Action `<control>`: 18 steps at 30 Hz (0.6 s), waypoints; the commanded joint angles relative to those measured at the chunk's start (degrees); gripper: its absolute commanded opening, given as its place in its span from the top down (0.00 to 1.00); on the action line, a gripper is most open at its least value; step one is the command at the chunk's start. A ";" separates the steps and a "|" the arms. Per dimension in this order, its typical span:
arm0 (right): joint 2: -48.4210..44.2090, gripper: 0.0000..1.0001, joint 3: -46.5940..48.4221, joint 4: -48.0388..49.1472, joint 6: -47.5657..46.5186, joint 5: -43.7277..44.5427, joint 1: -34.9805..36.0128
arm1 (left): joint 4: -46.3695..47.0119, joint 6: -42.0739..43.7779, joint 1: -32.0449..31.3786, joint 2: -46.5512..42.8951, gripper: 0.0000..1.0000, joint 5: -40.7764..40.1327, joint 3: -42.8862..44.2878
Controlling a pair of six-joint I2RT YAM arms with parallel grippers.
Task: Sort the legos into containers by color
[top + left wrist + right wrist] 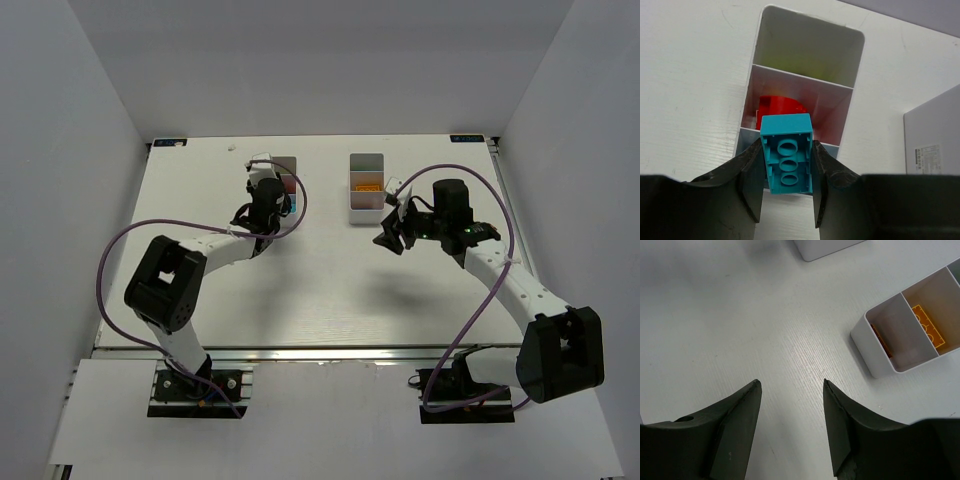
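My left gripper (pixel 787 143) is shut on a teal-blue lego (pixel 787 160), studs turned away, held over the near compartment of the left container (pixel 754 65). A red lego (pixel 776 106) lies in that container's middle compartment; the far compartment shows a yellow-green glow. From above, the left gripper (pixel 264 200) covers much of this container (pixel 290 163). My right gripper (pixel 791 383) is open over bare table with nothing between its fingers. It hangs just in front of the right container (pixel 864 335), whose middle compartment holds an orange lego (pixel 930 329). From above, the right gripper (pixel 391 235) sits beside that container (pixel 352 205).
A grey box face with a label (pixel 932 135) stands to the right in the left wrist view. A corner of the other bin (pixel 822 247) shows at the top of the right wrist view. White walls enclose the table (pixel 330 290) on three sides.
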 commanded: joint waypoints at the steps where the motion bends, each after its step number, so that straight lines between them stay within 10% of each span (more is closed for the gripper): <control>1: -0.70 0.42 -0.13 0.09 -1.00 0.32 -0.38 | 1.56 1.40 -0.14 0.05 0.92 -1.97 1.04; 8: -0.44 0.42 -0.13 -0.26 -1.18 0.32 -0.47 | 2.27 2.10 -0.14 1.81 0.86 -3.64 0.95; 18: -0.44 0.42 0.04 -0.79 -1.35 0.49 -0.64 | 2.88 2.19 -0.14 3.04 0.52 -4.78 1.30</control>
